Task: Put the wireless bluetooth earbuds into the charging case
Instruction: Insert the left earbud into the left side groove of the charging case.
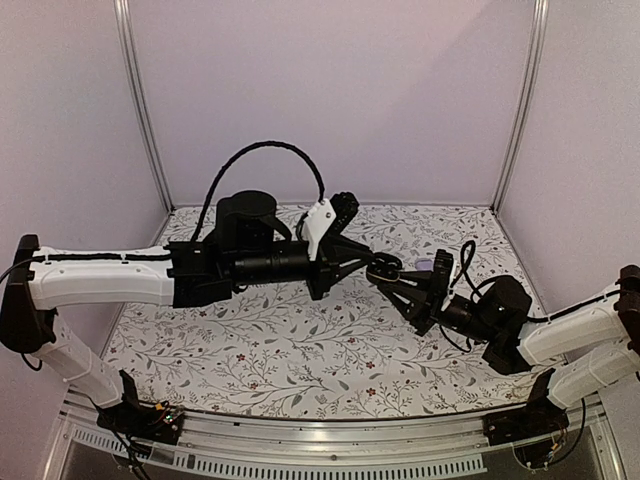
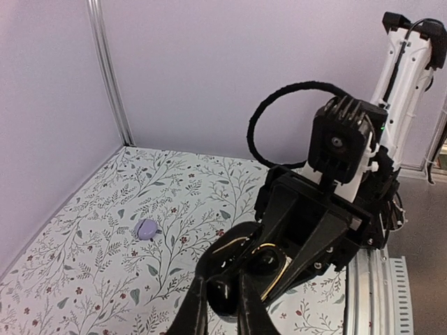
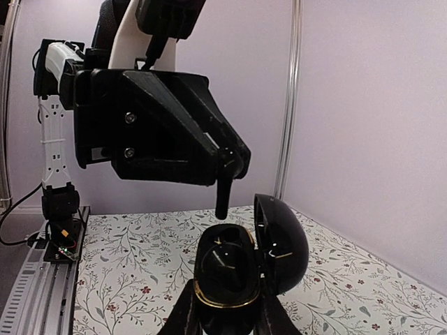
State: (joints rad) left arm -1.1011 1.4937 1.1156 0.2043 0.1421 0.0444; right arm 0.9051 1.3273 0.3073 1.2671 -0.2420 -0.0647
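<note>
Above flowered cloth surface (image 1: 300, 350), clamping open glossy black charging case (image 3: 230, 272) in right end effector (image 3: 227, 315). Hovering left end effector (image 3: 222, 199) just over it, shut, seemingly on tiny black earbud (image 2: 223, 296); not yet seated.

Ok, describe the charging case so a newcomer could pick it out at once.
Look above the flowered cloth, where the two arms meet. There the right gripper is shut on the charging case, just below the left gripper. It is a glossy black rounded shell, lid hinged open, gold-rimmed, unlike the small lavender piece lying on the cloth.
</note>
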